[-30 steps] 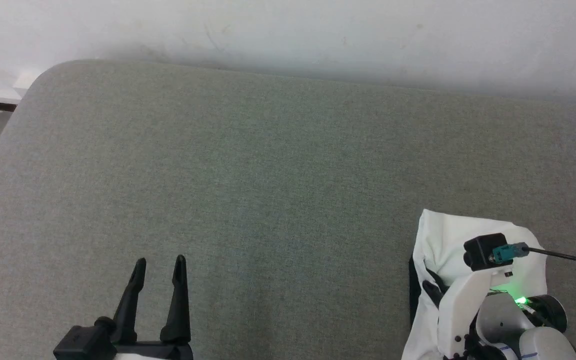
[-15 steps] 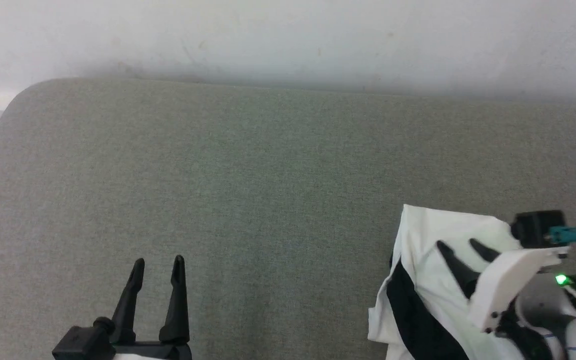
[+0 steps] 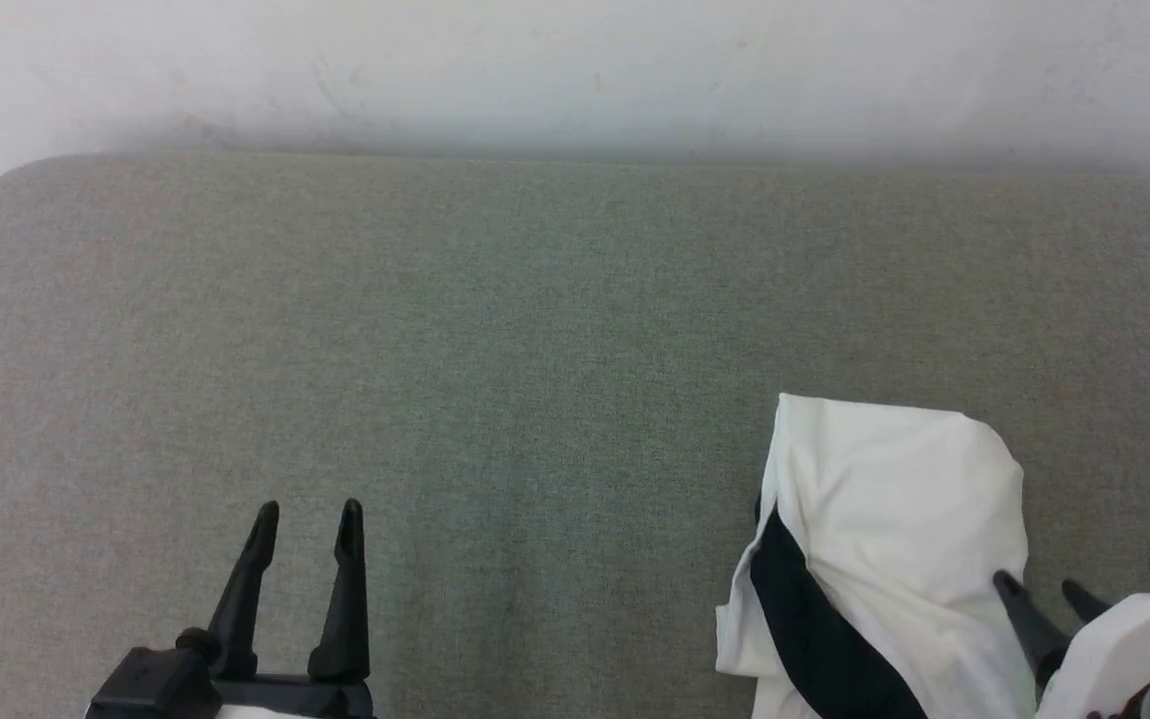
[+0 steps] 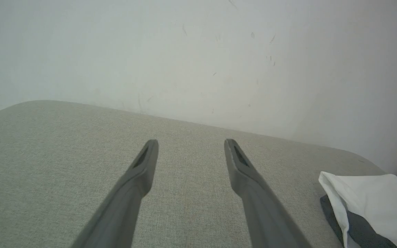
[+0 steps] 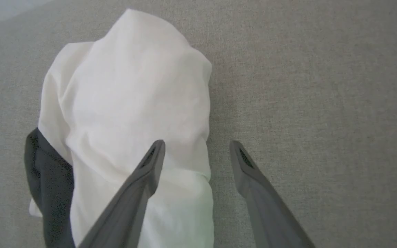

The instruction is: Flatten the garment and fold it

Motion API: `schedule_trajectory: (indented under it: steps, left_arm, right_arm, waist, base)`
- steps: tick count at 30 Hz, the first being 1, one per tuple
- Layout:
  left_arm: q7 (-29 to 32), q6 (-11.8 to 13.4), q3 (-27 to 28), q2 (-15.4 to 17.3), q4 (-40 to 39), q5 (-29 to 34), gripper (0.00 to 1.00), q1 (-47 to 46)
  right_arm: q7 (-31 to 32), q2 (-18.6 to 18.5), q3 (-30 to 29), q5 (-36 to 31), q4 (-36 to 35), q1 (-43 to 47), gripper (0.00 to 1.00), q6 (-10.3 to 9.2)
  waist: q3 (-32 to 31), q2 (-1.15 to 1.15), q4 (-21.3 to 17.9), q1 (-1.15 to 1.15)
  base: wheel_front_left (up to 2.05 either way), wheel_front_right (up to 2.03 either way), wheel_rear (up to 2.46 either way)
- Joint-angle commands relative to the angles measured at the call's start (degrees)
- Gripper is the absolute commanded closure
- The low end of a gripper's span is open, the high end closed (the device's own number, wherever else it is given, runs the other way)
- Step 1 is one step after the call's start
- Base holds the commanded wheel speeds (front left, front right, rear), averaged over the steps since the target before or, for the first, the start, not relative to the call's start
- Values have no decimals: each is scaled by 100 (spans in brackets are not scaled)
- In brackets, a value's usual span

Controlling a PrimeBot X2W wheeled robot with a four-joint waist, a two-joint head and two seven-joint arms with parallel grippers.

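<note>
Hanging the right gripper (image 3: 1036, 582) over the bunched-up shirt's (image 3: 894, 499) edge, spread wide and empty, and pointing the left gripper (image 3: 307, 507) forward over the gray table (image 3: 495, 330), spread too.

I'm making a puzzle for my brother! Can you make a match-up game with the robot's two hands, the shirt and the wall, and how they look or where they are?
Things:
1. left hand
2. right hand
3. shirt
4. wall

Descriptions:
A. plain white, behind the grey surface
B. open, over bare grey surface, away from the shirt
C. crumpled, white with a black part
D. open, at the shirt's edge

Pairs: 1-B, 2-D, 3-C, 4-A
</note>
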Motion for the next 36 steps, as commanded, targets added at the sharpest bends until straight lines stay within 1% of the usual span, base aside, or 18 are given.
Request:
schedule_trajectory:
  steps: [1, 6, 10, 11, 13, 14, 15, 16, 17, 21, 26, 28, 31, 36]
  left_arm:
    - [41, 3, -9, 63, -45, 41, 0, -8]
    - [124, 0, -7, 142, -113, 45, 0, -26]
    - [163, 3, -35, 161, -140, 43, 0, -31]
    - [163, 3, -35, 161, -140, 43, 0, -31]
    - [185, 1, -52, 165, -145, 33, 0, -29]
    - [197, -3, -65, 167, -145, 31, 0, -31]
    - [210, -10, -83, 170, -144, 30, 0, -39]
    - [221, -16, -101, 171, -143, 30, 0, -53]
    - [226, -21, -113, 171, -144, 29, 0, -68]
    - [227, -18, -128, 176, -140, 26, 0, -103]
    - [198, 2, -118, 179, -189, 25, 0, -119]
    - [193, 2, -122, 183, -218, 28, 0, -145]
    - [199, -8, -127, 215, -267, 53, 0, -243]
    - [149, -13, -68, 257, -436, 121, 0, -549]
  right_arm:
    - [-125, 5, 39, -46, 273, -53, 0, -3]
    - [-297, 5, 123, 53, 944, -256, 0, -3]
    - [-516, 5, 226, -44, 1409, -481, 0, -3]
    - [-516, 5, 226, -44, 1409, -481, 0, -3]
    - [-571, 5, 306, -92, 1645, -589, 0, -3]
    - [-590, 5, 319, -61, 1763, -640, 13, -3]
    - [-600, 5, 314, -51, 1873, -686, 61, -3]
    - [-609, 5, 325, -68, 1953, -726, 88, -3]
    - [-633, 5, 321, -79, 2016, -761, 100, -3]
    - [-708, 5, 262, -172, 2092, -855, 100, -3]
    - [-629, -50, 230, -361, 1770, -1020, 100, -3]
    - [-505, -195, 270, -436, 1613, -1140, 100, -3]
    - [-242, -517, 398, -486, 1386, -1371, 100, -3]
    - [174, -1086, 548, -515, 1111, -1866, 100, -3]
  waist:
    - [29, 0, 8, 0]
    - [63, 0, 79, 0]
    - [75, 0, 147, 0]
    - [75, 0, 147, 0]
    - [76, 0, 168, 0]
    - [76, 0, 174, 0]
    - [72, 0, 181, 0]
    - [67, 0, 185, 0]
    - [60, 0, 183, 0]
    - [-21, 0, 111, 0]
    - [-90, 0, -139, 0]
    - [-49, 0, -275, 0]
    - [110, 0, -479, 0]
    - [586, 0, -805, 0]
  base:
    - [0, 0, 0]
    - [0, 0, 0]
    - [0, 0, 0]
    - [0, 0, 0]
    - [0, 0, 0]
    - [0, 0, 0]
    - [0, 0, 0]
    - [0, 0, 0]
    - [0, 0, 0]
    - [0, 0, 0]
    - [0, 0, 0]
    - [0, 0, 0]
    - [0, 0, 0]
    - [0, 0, 0]
